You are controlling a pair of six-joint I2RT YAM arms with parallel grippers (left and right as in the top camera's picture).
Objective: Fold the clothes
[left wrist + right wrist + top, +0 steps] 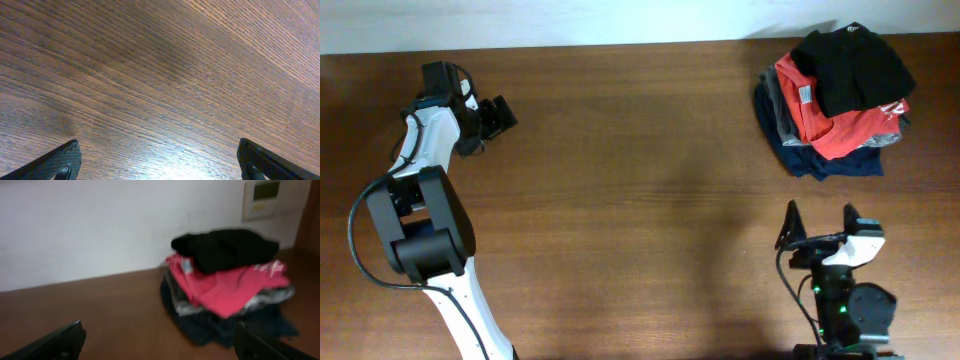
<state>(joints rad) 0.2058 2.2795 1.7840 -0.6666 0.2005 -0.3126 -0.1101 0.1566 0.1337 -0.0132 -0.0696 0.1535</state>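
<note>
The black T-shirt (852, 63) lies crumpled on top of a pile of clothes at the back right of the table; it also shows in the right wrist view (225, 247). My right gripper (818, 222) is open and empty near the front edge, well short of the pile; its finger tips show at the bottom of its wrist view (159, 342). My left gripper (502, 113) is open and empty at the back left, far from the shirt, over bare wood (159, 162).
Under the black shirt lie a red-orange shirt (825, 115), a grey garment (776, 100) and a navy garment (830, 162). A white wall (100, 225) with a wall panel (264, 197) stands behind the wooden table (640, 200).
</note>
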